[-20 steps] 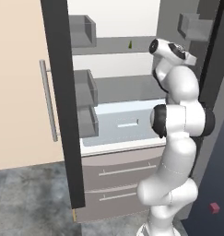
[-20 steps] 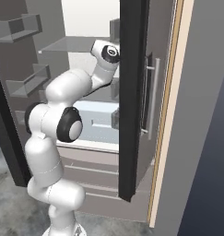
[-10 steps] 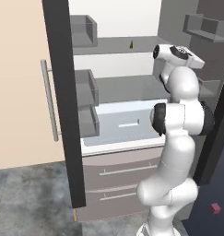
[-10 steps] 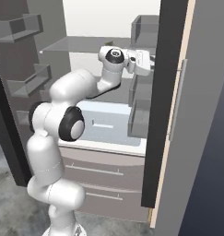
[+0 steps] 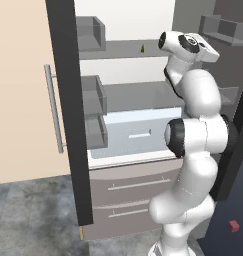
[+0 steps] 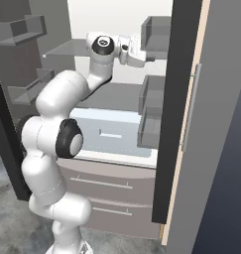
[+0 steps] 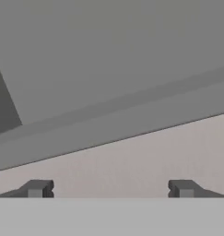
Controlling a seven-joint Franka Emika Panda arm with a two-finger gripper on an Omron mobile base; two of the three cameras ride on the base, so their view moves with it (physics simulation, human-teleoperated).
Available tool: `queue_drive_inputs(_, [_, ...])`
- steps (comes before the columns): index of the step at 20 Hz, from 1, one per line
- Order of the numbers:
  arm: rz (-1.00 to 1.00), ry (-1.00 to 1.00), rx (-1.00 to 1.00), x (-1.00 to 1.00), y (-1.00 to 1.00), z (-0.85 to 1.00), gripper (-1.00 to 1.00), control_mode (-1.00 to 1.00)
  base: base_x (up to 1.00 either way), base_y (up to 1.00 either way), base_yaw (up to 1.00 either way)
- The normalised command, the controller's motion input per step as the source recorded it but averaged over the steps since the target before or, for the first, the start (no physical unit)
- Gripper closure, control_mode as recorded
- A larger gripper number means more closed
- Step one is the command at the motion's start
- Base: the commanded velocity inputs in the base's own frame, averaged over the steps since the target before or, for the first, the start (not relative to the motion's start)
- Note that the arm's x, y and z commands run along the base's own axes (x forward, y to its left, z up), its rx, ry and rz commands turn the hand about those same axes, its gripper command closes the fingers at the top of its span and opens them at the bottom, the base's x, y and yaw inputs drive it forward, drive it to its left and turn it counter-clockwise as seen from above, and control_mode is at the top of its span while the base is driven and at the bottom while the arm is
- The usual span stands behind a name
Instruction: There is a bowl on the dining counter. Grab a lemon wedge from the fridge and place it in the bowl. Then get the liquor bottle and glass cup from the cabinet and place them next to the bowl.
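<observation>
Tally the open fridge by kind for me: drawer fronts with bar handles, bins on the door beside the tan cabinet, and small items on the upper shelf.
Drawer fronts: 2
Door bins: 3
Small items on upper shelf: 1
Total: 6

Over the last second the right-hand door (image 6: 201, 124) of the fridge (image 5: 133, 145) has swung further open and now shows its inner bins in the right base view. The wrist and hand (image 7: 109, 189) have risen toward the upper shelf (image 5: 128, 49), tilting forward, after a slight dip.
</observation>
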Motion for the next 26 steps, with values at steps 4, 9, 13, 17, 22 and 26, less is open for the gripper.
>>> queue_drive_inputs(4, [0.21,0.1,0.0,-0.76,0.99,0.32,-1.0,-1.0,0.0,0.0,0.0])
queue_drive_inputs(9, [0.32,0.17,0.02,-0.72,0.78,0.1,-1.0,-1.0,0.0,0.0,0.0])
queue_drive_inputs(13, [0.48,0.22,0.18,-0.71,0.39,0.0,-1.0,-1.0,0.0,0.0,0.0])
queue_drive_inputs(17, [0.52,0.27,0.26,-0.55,0.2,0.0,-1.0,-1.0,0.0,0.0,0.0])
queue_drive_inputs(22, [0.47,0.33,0.24,-0.28,0.39,0.0,-1.0,-1.0,0.0,0.0,0.0])
queue_drive_inputs(26, [0.32,0.29,0.16,-0.14,0.64,0.0,-1.0,-1.0,0.0,0.0,0.0])
